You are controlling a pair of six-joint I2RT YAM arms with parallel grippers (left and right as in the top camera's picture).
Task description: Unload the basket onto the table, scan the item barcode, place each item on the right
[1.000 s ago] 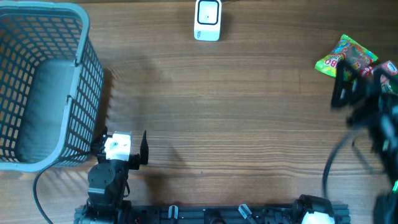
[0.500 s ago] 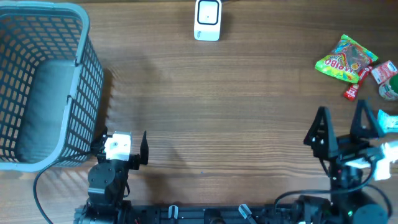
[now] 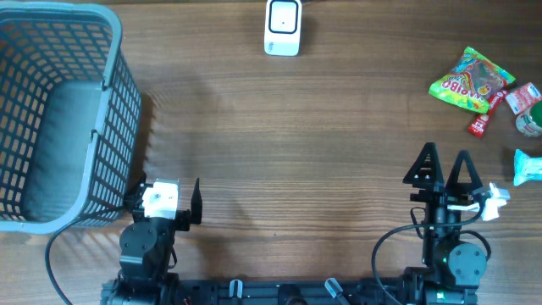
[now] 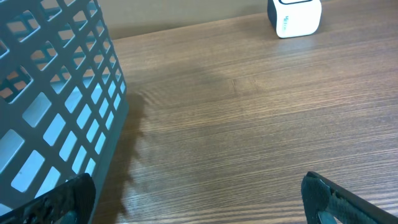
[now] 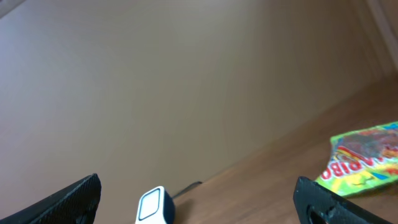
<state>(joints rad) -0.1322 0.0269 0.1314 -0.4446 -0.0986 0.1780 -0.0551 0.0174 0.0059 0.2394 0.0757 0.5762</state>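
Candy bag [image 3: 471,80] lies at 2 o'clock on the table [image 3: 322,127], small packets [image 3: 508,106] beside it. Scanner [image 3: 283,27] at 12. Right gripper [image 3: 444,152] at 5 and left gripper [image 3: 166,186] at 7 gape empty. Basket [image 3: 106,59] at 9.

Left of left pincer [image 3: 165,193]: the mesh basket [image 3: 118,144] wall stands just beside your outer finger, closing that side.
Ahead and right of left pincer: open table [image 3: 296,152] up to the white scanner [image 3: 283,27].
Ahead and left of right pincer [image 3: 444,154]: you have open wood.
Right of right pincer: teal packet [image 3: 527,165] near; candy bag [image 3: 471,80] and red wrappers [image 3: 508,106] farther ahead.
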